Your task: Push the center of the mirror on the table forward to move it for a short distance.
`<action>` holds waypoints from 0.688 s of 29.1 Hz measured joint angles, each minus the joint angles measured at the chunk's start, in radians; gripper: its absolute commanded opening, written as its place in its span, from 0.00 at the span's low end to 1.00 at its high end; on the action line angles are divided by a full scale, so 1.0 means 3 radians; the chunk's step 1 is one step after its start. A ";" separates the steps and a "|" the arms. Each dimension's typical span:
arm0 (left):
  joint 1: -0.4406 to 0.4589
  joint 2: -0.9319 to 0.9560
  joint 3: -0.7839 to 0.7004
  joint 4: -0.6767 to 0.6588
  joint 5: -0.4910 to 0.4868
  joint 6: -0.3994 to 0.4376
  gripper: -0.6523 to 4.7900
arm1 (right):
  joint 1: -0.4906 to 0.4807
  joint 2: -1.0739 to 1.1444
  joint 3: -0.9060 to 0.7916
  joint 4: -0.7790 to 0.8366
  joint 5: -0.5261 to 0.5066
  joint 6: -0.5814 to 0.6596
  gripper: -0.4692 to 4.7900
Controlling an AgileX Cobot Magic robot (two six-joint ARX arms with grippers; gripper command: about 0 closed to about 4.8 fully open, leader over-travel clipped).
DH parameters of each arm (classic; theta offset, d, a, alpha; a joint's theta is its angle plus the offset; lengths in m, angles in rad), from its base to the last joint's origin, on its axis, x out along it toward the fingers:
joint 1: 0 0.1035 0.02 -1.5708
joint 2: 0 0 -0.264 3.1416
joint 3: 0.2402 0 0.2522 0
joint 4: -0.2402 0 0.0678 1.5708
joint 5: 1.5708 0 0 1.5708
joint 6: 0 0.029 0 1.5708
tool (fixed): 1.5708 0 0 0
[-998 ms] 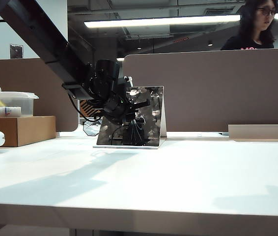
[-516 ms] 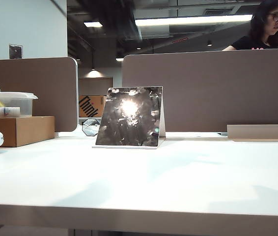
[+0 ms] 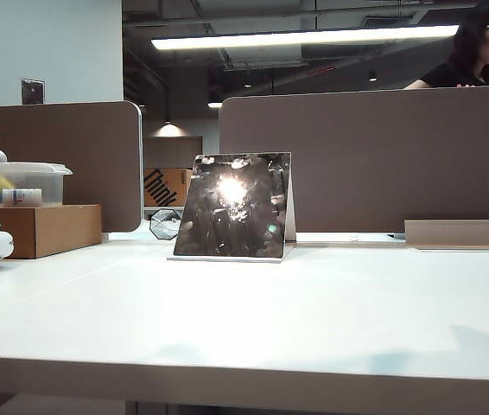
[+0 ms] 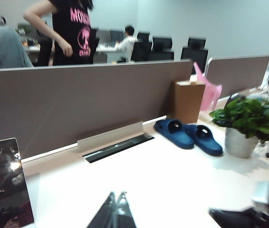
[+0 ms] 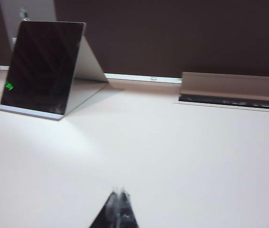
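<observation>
The mirror [image 3: 234,206] stands on the table [image 3: 314,311], leaning back before the partition [image 3: 383,160]. A cardboard box [image 3: 41,229] sits at left, carrying a container [image 3: 20,183].

The left gripper [image 4: 118,209] and right gripper [image 5: 118,206] hang above the table, apart from the mirror.

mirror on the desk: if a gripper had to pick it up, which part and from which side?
Likely the top edge of the mirror, approached from above. The panel leans back on a wedge stand, leaving that thin edge free on both faces. Left gripper and right gripper look shut, well clear over the table.

Left tool [image 4: 118,209] dark, tapered, pointed; right tool [image 5: 117,209] likewise
</observation>
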State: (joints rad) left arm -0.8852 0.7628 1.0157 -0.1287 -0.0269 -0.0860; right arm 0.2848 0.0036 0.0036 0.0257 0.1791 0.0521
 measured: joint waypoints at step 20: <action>-0.1022 -0.1222 -0.0609 -0.1115 -0.0732 -0.0123 0.11 | -0.1263 0.0000 0.0000 -0.0001 0.0013 0.0000 0.08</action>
State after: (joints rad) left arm -1.1919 0.3962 0.8330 -0.4633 -0.2466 -0.1230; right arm -0.0940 0.0036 0.0036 0.0254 0.1829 0.0521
